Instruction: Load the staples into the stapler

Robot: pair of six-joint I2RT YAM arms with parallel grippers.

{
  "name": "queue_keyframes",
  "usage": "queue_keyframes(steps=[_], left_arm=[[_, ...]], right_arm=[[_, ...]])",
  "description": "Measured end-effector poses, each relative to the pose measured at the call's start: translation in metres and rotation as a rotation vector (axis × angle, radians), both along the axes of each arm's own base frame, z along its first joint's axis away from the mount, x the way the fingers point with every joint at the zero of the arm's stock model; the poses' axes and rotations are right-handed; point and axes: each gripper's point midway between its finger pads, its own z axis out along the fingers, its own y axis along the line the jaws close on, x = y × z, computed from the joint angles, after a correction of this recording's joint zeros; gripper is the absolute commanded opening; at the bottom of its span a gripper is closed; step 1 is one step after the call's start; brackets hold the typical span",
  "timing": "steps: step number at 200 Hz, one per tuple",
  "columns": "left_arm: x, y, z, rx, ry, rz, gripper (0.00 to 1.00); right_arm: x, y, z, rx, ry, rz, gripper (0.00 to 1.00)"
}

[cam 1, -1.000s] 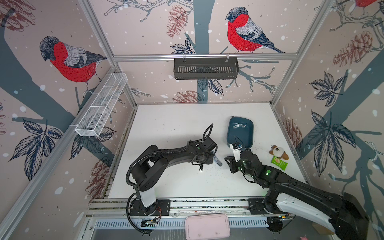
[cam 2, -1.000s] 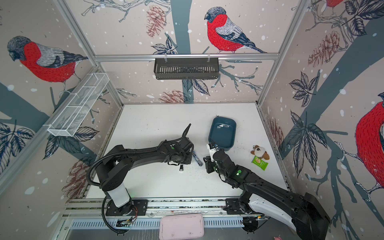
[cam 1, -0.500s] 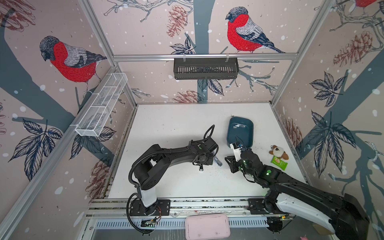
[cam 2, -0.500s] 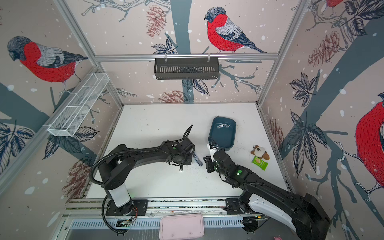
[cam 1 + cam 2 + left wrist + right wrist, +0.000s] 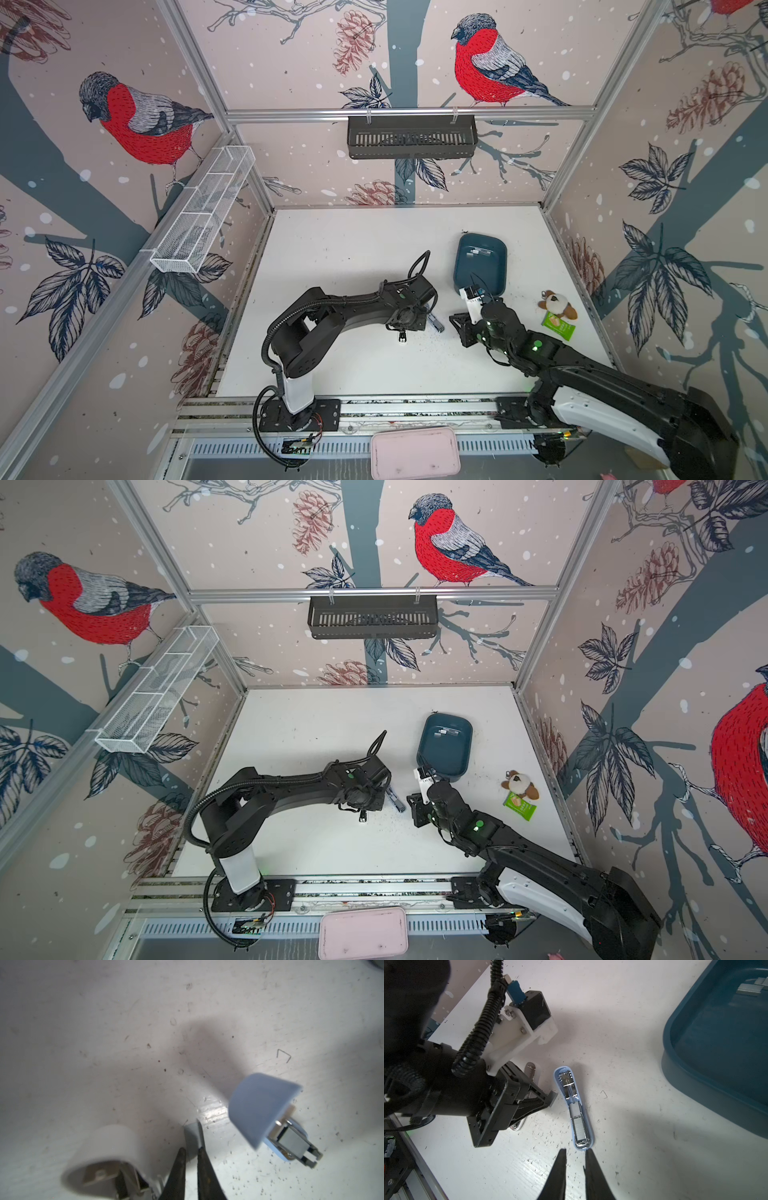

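Grey staple strip (image 5: 192,1133) sits pinched in the left gripper (image 5: 191,1149), beside the open blue stapler (image 5: 255,1105); the right gripper's (image 5: 575,1154) fingers stand slightly apart near its end.

We find no text, brand, number or sign that we can read in any view. Silver-grey staple strips lie on the floor of the dark blue tray (image 5: 492,266), which stands toward the far right corner of the surface. In both top views we can make out no print on the strips. The green packet (image 5: 560,327) near the right edge of the surface carries pale markings, and we cannot read those either.
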Motion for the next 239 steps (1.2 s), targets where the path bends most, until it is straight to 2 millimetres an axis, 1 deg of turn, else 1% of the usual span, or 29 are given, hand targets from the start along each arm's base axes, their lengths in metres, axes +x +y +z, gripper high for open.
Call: queue_keyframes(steps=[78, 101, 118, 144, 162, 182, 205, 239], left_arm=[[0.002, -0.002, -0.001, 0.001, -0.004, 0.001, 0.12], [0.003, -0.002, -0.002, 0.002, -0.006, 0.002, 0.09], [0.003, -0.002, -0.002, 0.004, -0.006, 0.003, 0.05], [0.003, -0.002, -0.002, 0.006, -0.008, 0.004, 0.03], [0.003, -0.002, -0.002, 0.006, -0.008, 0.003, 0.0], [0.003, -0.002, -0.002, 0.008, -0.01, 0.002, 0.0], [-0.001, -0.002, -0.001, 0.011, -0.008, -0.007, 0.0], [-0.01, 0.003, 0.004, 0.02, 0.001, -0.018, 0.0]], right_arm=[[0.0, 0.0, -0.001, 0.0, 0.003, 0.001, 0.18], [-0.001, 0.0, -0.001, 0.0, 0.004, 0.002, 0.17], [-0.001, 0.0, -0.002, 0.0, 0.004, 0.002, 0.17], [-0.001, 0.0, -0.002, 0.001, 0.005, 0.004, 0.17], [-0.001, 0.0, -0.001, 0.003, 0.003, 0.003, 0.17], [0.0, -0.001, -0.001, 0.003, 0.003, 0.0, 0.17], [0.0, -0.001, -0.001, 0.003, 0.003, 0.0, 0.17], [0.001, -0.002, -0.001, 0.005, 0.004, -0.004, 0.17]])
